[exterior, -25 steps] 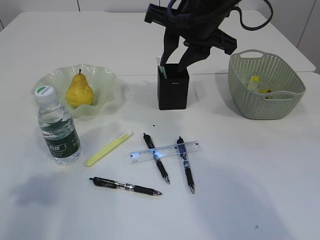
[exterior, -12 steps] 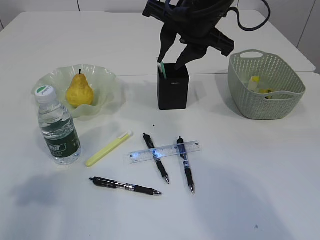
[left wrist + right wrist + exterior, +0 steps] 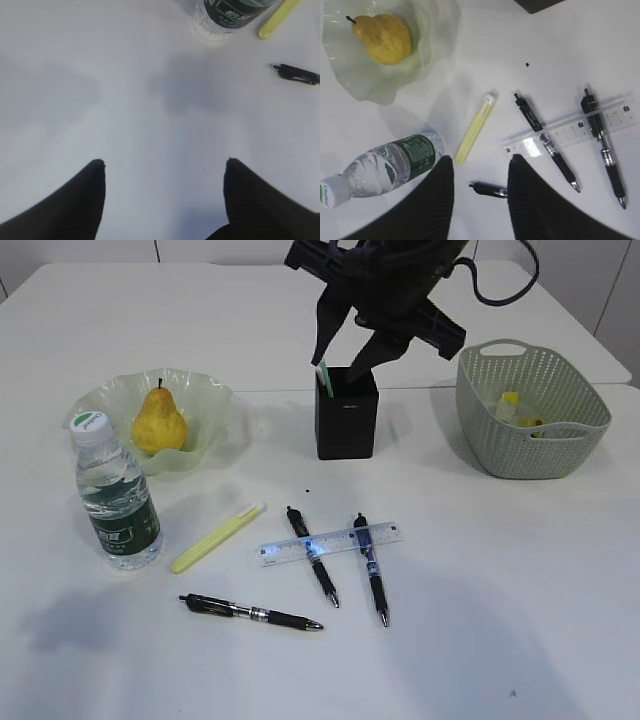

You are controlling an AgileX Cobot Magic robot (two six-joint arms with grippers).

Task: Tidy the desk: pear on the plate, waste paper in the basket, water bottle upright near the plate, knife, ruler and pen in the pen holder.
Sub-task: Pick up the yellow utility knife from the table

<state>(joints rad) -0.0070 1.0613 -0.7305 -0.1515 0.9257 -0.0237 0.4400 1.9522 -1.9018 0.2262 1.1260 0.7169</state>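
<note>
The right gripper is slightly above the pen holder, jaws partly open and empty; a green-tipped item, possibly the knife, stands inside. The left gripper hovers wide open over the bare desk.

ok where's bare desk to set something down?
Free: the front right, between the pens and the basket; the front left, below the bottle; the back left, behind the plate. Crowded: the centre, around the ruler.
</note>
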